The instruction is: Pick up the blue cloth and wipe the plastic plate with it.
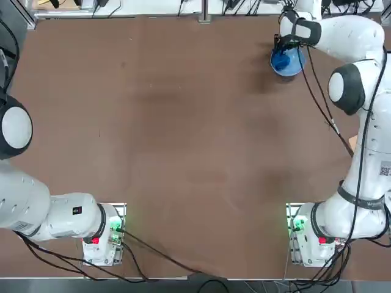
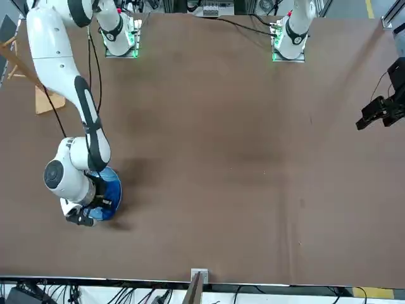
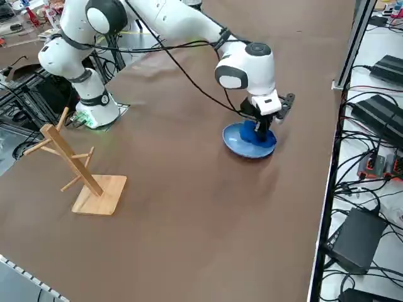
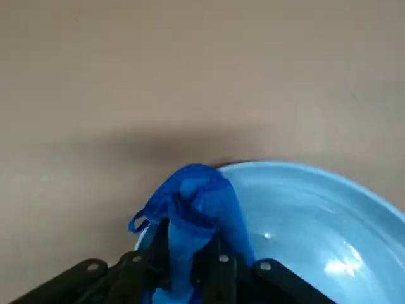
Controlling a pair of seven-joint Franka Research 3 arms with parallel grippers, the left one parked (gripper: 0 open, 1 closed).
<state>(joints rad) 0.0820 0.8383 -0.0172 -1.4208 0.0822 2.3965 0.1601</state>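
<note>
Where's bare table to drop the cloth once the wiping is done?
Bare table runs wide from the plastic plate toward the parked arm. Crowded only at the plate, where the right gripper holds the blue cloth, and by the wooden rack.

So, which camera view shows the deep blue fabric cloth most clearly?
The right wrist view: the deep blue fabric cloth fills the centre, pinched in the right hand over the light blue round plastic plate. In the top, front and right side views it is only a small dark patch, mostly hidden by the arm.
</note>
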